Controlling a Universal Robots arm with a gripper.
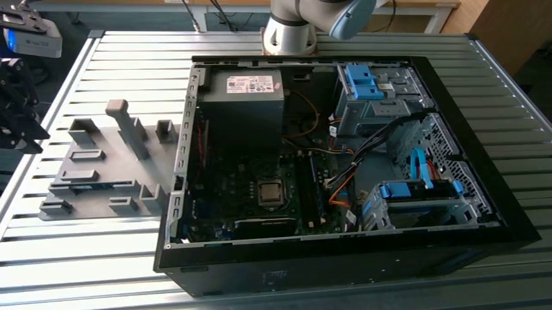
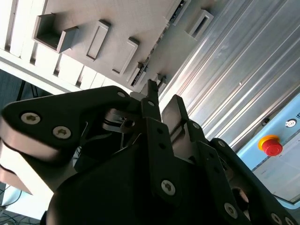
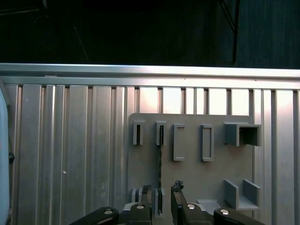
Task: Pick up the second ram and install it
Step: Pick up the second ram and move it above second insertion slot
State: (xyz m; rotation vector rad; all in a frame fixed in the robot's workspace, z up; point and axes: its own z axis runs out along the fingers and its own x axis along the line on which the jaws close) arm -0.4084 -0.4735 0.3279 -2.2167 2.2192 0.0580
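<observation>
First wrist view has my pincer (image 3: 161, 190) slightly open and empty over the grey holder (image 3: 197, 180), where the memory stick (image 3: 160, 159) stands on edge in its slots, its long axis running straight out from between my fingers (image 3: 179, 199).

1. Table (image 1: 86, 271): silver metal, ribbed in long straight stripes.
2. Holder (image 1: 112, 171): plain matte grey all over, no markings.
3. Case (image 1: 345, 271): black shell, with bright blue brackets (image 1: 360, 81) and orange cables (image 1: 340, 194) inside.
4. Ram (image 3: 159, 168): pretty much black seen edge-on.
5. Gripper (image 3: 162, 190): black, with shiny silver screws.
6. Button (image 2: 272, 146): red on a yellow base.
7. Arm (image 1: 293, 29): light grey with a pale blue cap.
</observation>
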